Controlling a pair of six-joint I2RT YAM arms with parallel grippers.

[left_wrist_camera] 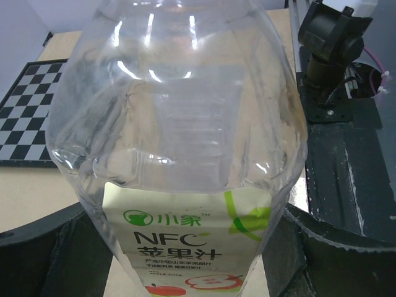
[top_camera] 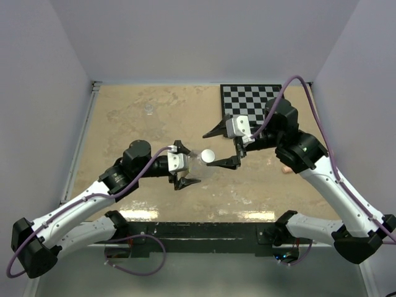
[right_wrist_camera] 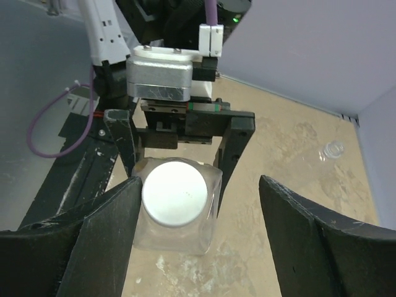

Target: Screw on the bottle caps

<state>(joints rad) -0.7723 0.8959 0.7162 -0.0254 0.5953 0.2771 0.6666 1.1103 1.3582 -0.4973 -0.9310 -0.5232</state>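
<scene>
1. Short clear bottle point(top_camera: 148, 110) is on the tabletop point(top_camera: 117, 142), back left, well apart from both arms.
2. Left tool point(top_camera: 184, 164) pinches the labelled bottle point(left_wrist_camera: 185, 154) by its body, mid-tabletop.
3. White cap point(right_wrist_camera: 175, 192) sits on that bottle's neck.
4. Right tool point(right_wrist_camera: 199, 185) is spread, one finger on either side of the cap, not clamping it.

Left arm point(top_camera: 68, 213) and right arm point(top_camera: 337, 185) are built alike: white shell links, black joint housings, black bases. A purple cable point(top_camera: 298, 77) runs along each arm and loops free behind the gripper.

Left gripper point(top_camera: 189, 164): black fingers on a black rail with a green strip. Behind it sits a bare silver block point(right_wrist_camera: 161, 74) with screw heads on top and a white connector above.

Right gripper point(top_camera: 210, 150): black wedge-shaped fingers, with a pale block point(top_camera: 238, 127) just behind.
</scene>
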